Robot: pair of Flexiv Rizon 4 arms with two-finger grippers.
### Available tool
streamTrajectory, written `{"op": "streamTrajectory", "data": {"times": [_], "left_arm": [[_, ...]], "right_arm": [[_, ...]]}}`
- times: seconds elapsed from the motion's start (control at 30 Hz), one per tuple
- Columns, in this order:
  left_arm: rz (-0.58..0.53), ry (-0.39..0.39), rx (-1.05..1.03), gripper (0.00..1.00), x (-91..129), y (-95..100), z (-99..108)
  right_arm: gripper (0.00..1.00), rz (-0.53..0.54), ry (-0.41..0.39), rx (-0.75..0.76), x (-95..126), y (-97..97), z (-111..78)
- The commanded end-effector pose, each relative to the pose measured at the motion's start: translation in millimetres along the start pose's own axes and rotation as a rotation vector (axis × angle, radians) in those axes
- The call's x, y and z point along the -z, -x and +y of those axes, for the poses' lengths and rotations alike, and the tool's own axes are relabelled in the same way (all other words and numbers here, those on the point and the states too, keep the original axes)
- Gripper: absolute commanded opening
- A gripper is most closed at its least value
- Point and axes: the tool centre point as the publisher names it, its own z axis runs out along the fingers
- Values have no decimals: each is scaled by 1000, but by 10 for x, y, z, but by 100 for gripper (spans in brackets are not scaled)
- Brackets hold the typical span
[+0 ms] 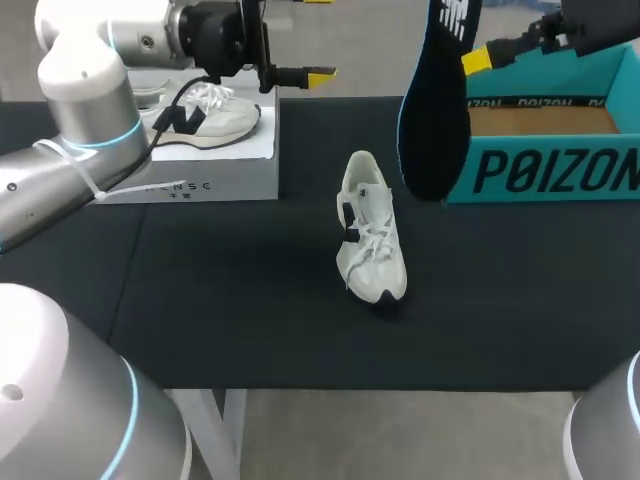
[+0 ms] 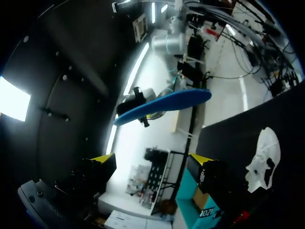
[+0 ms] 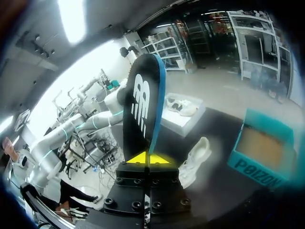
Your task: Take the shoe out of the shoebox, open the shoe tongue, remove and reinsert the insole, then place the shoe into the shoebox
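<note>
Insole out, reinsert pending. The right gripper (image 1: 478, 60) is clamped on the insole (image 1: 433, 110), fingertips pressed together on its edge near the logo end. The insole hangs in the air, wide end down, just in front of the teal shoebox (image 1: 555, 170) and well apart from the shoe (image 1: 372, 232). The shoe sits on the black table (image 1: 220, 300) near the middle, laces up, toe toward the near edge, with nothing holding it. The left gripper (image 1: 315, 75) has its fingers apart and holds nothing, up over the white box (image 1: 215, 175) that carries a second shoe (image 1: 205, 115).

The right wrist view shows the same grip: yellow tips of the right gripper (image 3: 148, 159) meet on the insole (image 3: 142, 102), with the shoe (image 3: 195, 160) and shoebox (image 3: 259, 152) below. In the left wrist view the left gripper (image 2: 150, 160) is spread wide, and the insole (image 2: 164, 106) and shoe (image 2: 262, 160) lie ahead.

To do this step well, likely bring the left gripper down first to pin the shoe by the heel or collar — it looks light and will slide otherwise. Feed the wide toe end in through the opening at a shallow angle, keep the tongue pulled clear, and let go only once the heel end seats flat. Can't tell whether the tongue is open enough.
</note>
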Motion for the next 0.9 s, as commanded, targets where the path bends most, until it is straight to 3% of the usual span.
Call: {"op": "streamTrajectory", "data": {"times": [0.03,0.33,0.43,0.5,0.57,0.63,0.73,0.87,0.9], "left_arm": [[-10,17,-27,100,-41,-37,-19],[-44,107,-25,100,-90,0,-112],[-40,102,-31,100,-101,17,-121],[-40,102,-31,100,-101,17,-121],[-40,102,-31,100,-101,17,-121],[-40,102,-31,100,-101,17,-121],[-40,102,-31,100,-101,17,-121],[-40,102,-31,100,-101,17,-121],[-40,102,-31,100,-101,17,-121]], "right_arm": [[0,-1,-16,4,-18,31,68],[0,-1,-16,4,-18,31,68],[0,-1,-16,4,-18,31,68],[0,22,30,-78,-14,42,75],[0,33,26,-112,1,92,152],[0,98,89,-236,53,191,281],[0,171,7,-306,78,309,457],[0,271,10,-368,110,465,617],[0,280,-30,-366,105,486,636]]}}
